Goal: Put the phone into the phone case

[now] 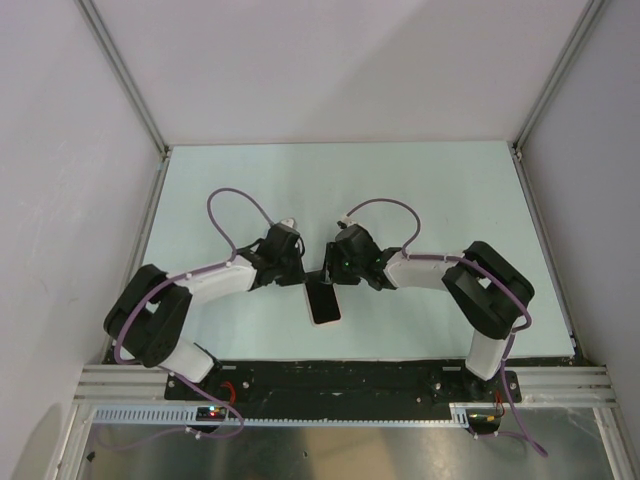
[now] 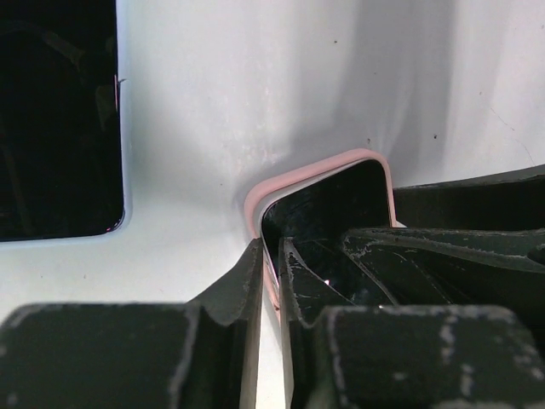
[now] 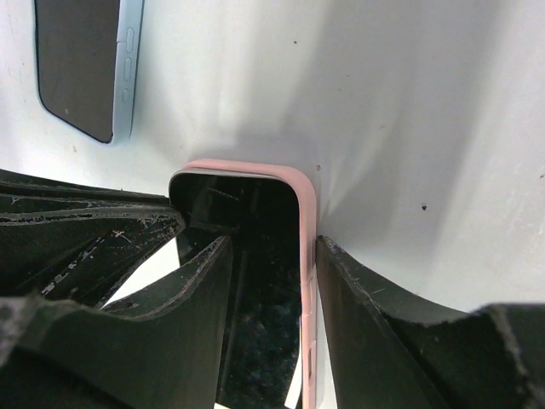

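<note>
Phone case [image 3: 294, 183] rim between fingers of left pincer [image 2: 271, 251], right pincer [image 3: 272, 247].

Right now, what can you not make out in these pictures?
Left wrist view: the left gripper covers the near end of the phone case; whether it clamps the rim is unclear.
Right wrist view: the top edge cuts off the phone; the right gripper hides the case's near part.
Both: glossy black inside the case, lining or object, cannot be told.
Top view: the wrists hide the case's upper end.
</note>
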Controlling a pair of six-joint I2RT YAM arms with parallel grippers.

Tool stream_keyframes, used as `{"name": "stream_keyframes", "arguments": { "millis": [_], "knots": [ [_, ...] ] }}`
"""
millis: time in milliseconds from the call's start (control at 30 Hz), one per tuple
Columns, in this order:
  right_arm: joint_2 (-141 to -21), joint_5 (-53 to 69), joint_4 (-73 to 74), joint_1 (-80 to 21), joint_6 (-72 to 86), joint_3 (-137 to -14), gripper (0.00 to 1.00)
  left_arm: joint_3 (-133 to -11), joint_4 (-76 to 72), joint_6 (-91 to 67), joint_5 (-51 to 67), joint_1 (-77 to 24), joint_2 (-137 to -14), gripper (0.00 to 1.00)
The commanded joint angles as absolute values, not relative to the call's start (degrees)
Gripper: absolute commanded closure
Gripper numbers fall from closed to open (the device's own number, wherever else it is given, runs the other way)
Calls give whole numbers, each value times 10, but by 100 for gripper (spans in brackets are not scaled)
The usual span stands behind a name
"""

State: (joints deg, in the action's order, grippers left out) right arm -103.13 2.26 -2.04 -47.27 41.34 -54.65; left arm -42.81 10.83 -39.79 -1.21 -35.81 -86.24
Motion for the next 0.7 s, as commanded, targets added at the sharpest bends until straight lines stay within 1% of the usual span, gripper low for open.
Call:
{"name": "stream_keyframes", "arguments": {
  "millis": [0,100,200,267,667],
  "knots": [
    [-1076,21,53,-479,404,-528,51,-450,130,-379,-5,-351,-874,88],
    [-1077,24,53,-478,402,-529,50,-446,134,-383,-4,-349,-879,91],
    [-1079,27,55,-478,400,-532,50,-436,134,-393,18,-349,-888,97],
    [-1081,30,56,-478,398,-536,50,-428,134,-397,26,-350,-894,99],
    [-1089,36,66,-482,389,-547,50,-374,134,-405,48,-350,-908,100]
  ]
}}
